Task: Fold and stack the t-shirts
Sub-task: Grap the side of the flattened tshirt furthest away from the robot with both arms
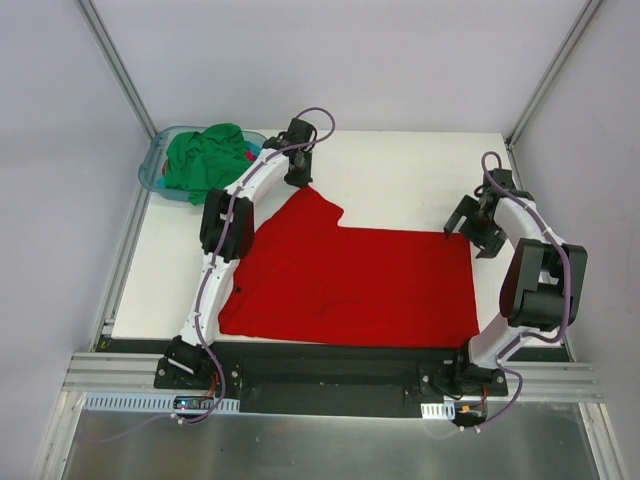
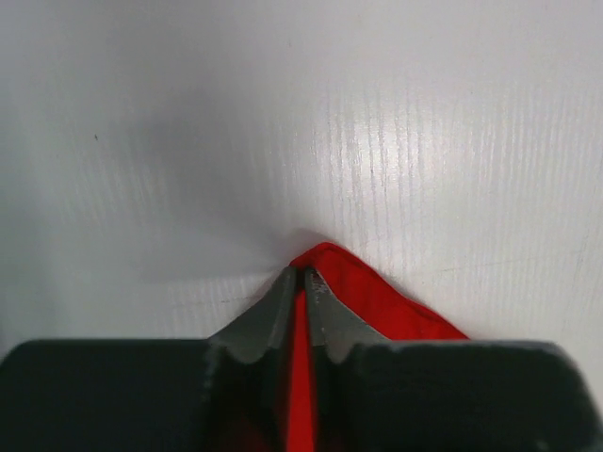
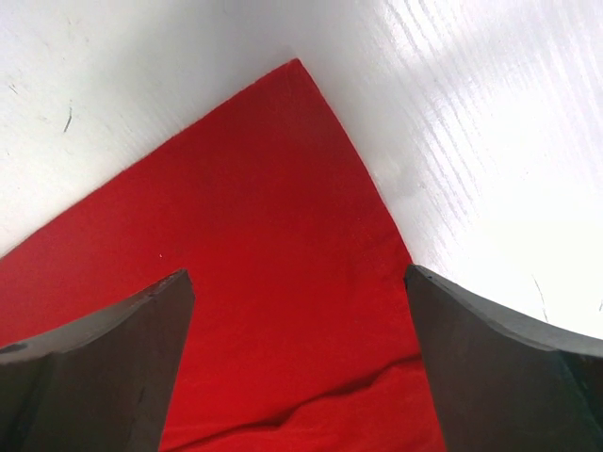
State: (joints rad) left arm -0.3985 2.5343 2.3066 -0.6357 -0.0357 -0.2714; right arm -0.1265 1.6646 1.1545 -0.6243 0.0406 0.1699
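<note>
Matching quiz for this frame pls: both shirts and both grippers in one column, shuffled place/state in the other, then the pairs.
Column one:
1. red t-shirt
2. green t-shirt
3. left gripper
4. right gripper

Column two:
A. open, over a corner of the red fabric
B. bunched in the basket
C. spread on the table
D. shut on a tip of the red fabric

Pairs: 1-C, 2-B, 3-D, 4-A.
</note>
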